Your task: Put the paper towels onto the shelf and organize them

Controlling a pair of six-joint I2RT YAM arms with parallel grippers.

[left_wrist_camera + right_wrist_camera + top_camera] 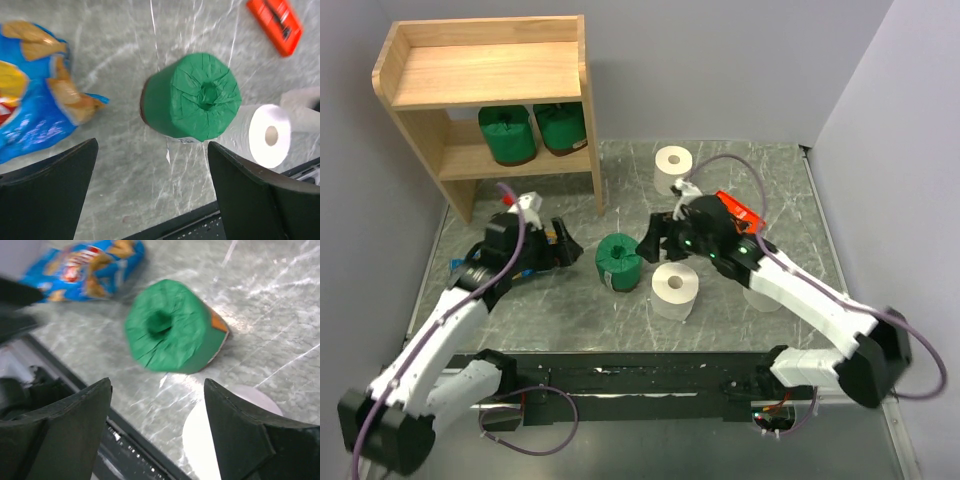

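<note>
One overhead view, two close wrist views meeting on one roll.
The top camera sits high over the near edge, looking down across the whole table (770, 180) to the wooden shelf (485, 70) at far left. The left wrist camera hangs close, facing slantwise down on the green-wrapped roll (200, 97). The right wrist camera views it obliquely from the opposite side. Both also catch the blue snack bag (35, 100) and a white roll (270, 135).

Grey, white-veined marble-look tabletop (790, 200), boxed in by plain pale wall panels (720, 60) at nine, twelve and three o'clock; black rail (650, 378) along six o'clock edge; soft, even light.
</note>
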